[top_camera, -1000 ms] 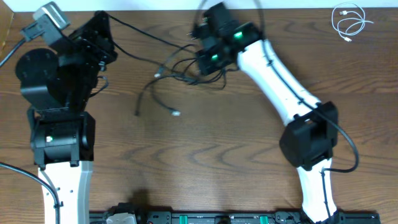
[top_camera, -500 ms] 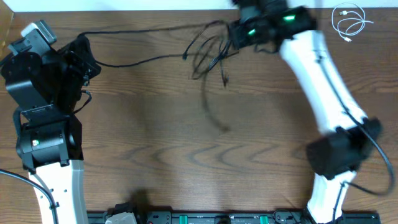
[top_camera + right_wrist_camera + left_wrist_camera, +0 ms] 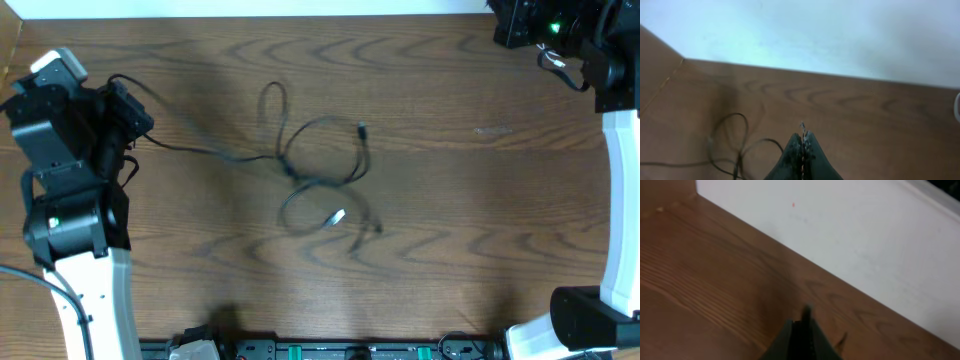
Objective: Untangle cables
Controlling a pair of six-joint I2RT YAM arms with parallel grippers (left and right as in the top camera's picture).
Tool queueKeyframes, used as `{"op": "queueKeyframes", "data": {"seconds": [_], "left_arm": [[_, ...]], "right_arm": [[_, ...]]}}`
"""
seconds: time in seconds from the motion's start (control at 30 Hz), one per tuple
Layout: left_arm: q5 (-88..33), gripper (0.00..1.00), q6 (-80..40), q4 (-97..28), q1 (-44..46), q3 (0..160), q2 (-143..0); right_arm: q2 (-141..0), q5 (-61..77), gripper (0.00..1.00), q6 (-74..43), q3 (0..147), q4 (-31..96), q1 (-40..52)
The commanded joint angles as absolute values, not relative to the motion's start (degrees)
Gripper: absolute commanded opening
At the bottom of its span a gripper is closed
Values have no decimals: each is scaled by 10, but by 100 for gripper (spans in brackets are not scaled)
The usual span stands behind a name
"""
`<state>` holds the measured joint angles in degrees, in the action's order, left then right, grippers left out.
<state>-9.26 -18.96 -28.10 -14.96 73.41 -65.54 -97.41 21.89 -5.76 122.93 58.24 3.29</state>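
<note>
black cables (image 3: 287, 168), loosely looped on table (image 3: 470, 260)

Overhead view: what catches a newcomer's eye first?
A loose tangle of black cables sprawls at the middle of the table, a pale plug tip inside it. One strand runs left to the left gripper; the right gripper, shut, is up at the far right corner.

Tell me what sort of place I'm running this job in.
Probably an indoor robotics lab or test bench: a wood-grain table set against a plain white wall, a left arm and a right arm standing at it, and loose black cables lying on the wood.
</note>
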Motion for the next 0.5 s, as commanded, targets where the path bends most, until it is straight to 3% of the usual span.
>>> {"op": "queueKeyframes", "data": {"seconds": [0.0, 0.3, 0.47], "left_arm": [[-154, 7, -176, -276, -150, 742, -676], [-340, 7, -181, -135, -150, 742, -692], [-402, 7, -300, 28, -150, 743, -680]], "right_arm": [[-990, 257, 1, -63, 1229, 596, 34], [-1035, 286, 8, -22, 1229, 615, 90], [-1058, 293, 18, -9, 1229, 615, 120]]}}
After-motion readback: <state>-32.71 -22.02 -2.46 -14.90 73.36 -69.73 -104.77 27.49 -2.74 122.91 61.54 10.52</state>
